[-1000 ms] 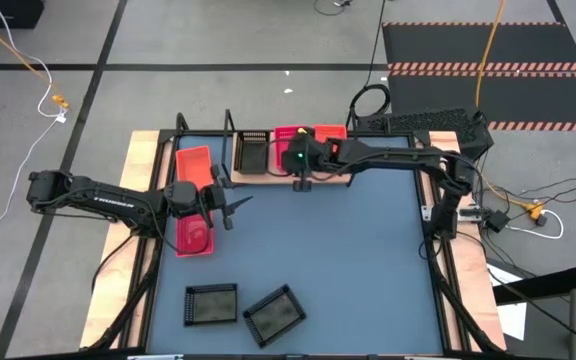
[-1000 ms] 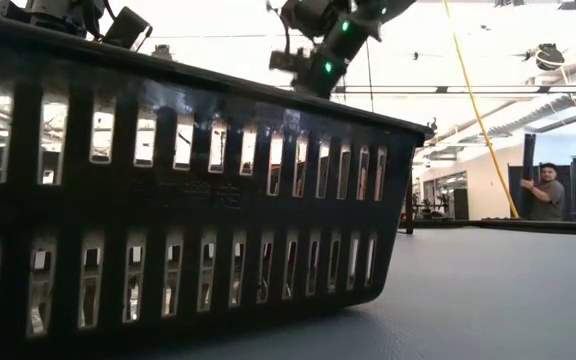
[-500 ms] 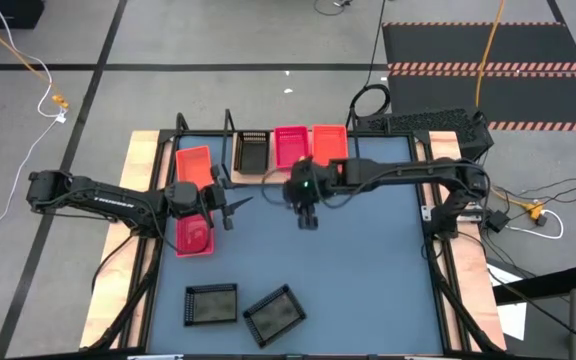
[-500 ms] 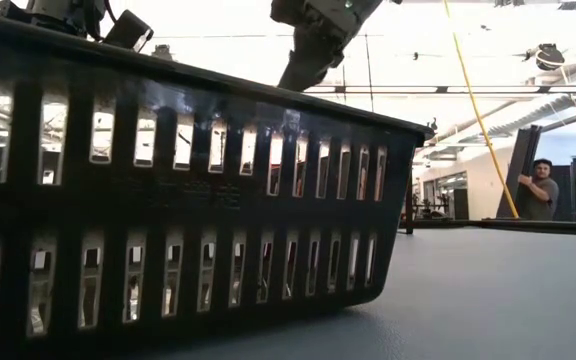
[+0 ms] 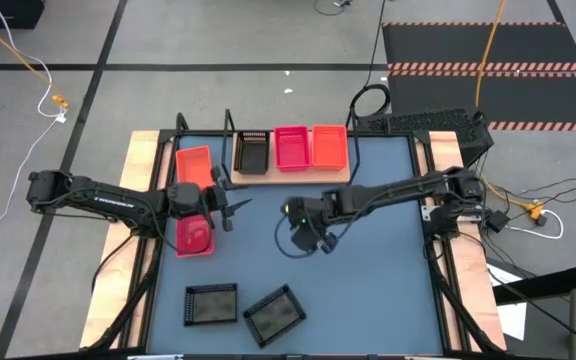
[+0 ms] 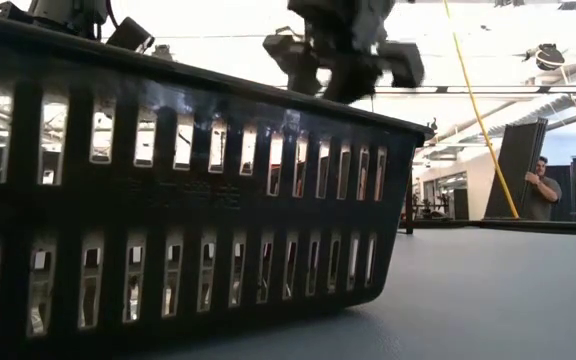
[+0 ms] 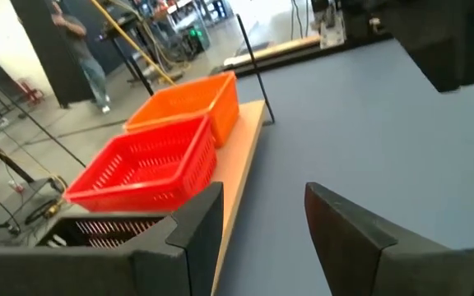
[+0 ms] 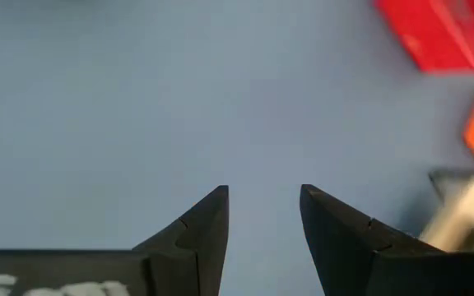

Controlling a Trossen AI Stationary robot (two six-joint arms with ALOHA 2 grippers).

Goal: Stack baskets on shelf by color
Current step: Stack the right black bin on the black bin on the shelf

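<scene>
On the shelf [image 5: 298, 176] at the far edge stand a black basket [image 5: 253, 152], a pinkish-red basket [image 5: 290, 147] and an orange basket [image 5: 329, 146], side by side. Left of the shelf lies another orange basket [image 5: 193, 163], and a pinkish-red basket [image 5: 194, 235] lies nearer. Two black baskets [image 5: 211, 304] [image 5: 274, 315] lie near the front edge. My left gripper [image 5: 233, 207] hovers open beside the left baskets. My right gripper [image 5: 313, 243] hangs open over the bare middle of the table [image 8: 97, 99], nothing between its fingers.
In the low view one black basket [image 6: 168, 200] fills the left half of the picture. Bare blue table [image 5: 378, 280] lies on the right and near right. A person [image 6: 540, 185] holds a dark panel in the room beyond; the same person [image 7: 81, 49] stands beyond the shelf.
My right gripper has left the shelf and gone toward the table's near edge, out over the middle of the table, rolling about as it went. It carries nothing. The baskets on the shelf have stayed in place.
</scene>
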